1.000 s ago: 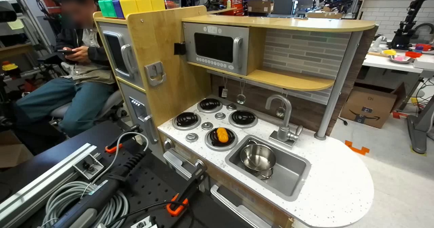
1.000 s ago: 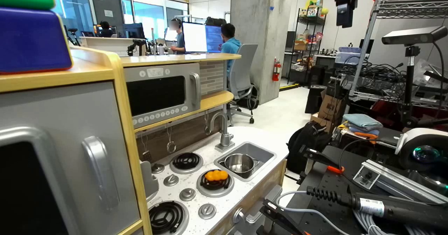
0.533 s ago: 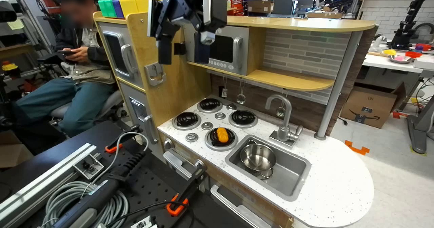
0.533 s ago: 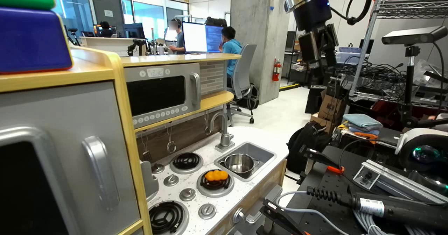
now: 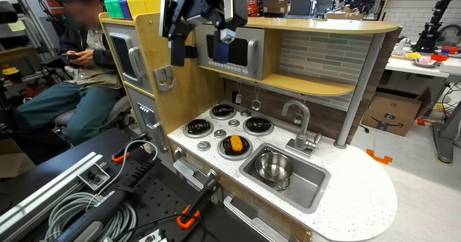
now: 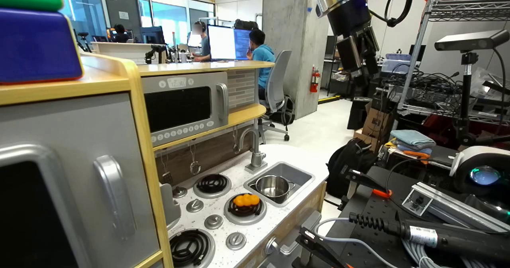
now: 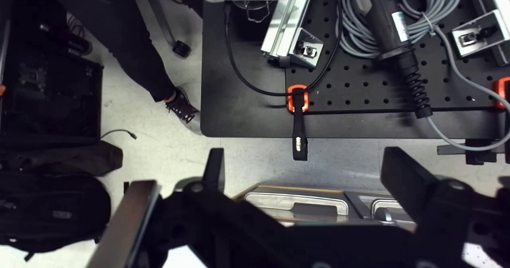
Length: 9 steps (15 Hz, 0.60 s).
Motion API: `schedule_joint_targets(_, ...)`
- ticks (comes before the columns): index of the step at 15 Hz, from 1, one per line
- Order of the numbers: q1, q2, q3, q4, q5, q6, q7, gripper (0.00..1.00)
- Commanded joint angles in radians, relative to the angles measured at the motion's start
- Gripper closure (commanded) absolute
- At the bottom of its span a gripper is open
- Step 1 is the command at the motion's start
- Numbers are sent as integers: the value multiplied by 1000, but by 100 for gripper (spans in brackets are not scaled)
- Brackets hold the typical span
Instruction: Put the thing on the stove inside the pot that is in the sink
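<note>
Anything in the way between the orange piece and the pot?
Nothing visible but the sink's rim, to lift the orange piece over; the pot has no lid, and the tap stands off the direct line.

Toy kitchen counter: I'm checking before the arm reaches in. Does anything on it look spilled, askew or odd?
No spill or damage stands out in either exterior view. One mild oddity: the orange piece lies directly on a burner, while the pot sits in the sink. Whether the pot is perfectly level, I can't tell.
</note>
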Motion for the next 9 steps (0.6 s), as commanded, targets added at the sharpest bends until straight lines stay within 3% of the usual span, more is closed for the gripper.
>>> schedule_joint_targets(1, -5, -29, -39, -40, -25, 102, -207, 0)
schedule_joint_targets(2, -7, -43, -58, -50, 68, 79, -269, 0)
schedule_joint_targets(5, 2, -67, -73, -84, 234, -28, -296, 0)
schedule_joint_targets(9, 29, -36, -64, -130, 497, 4, -296, 0)
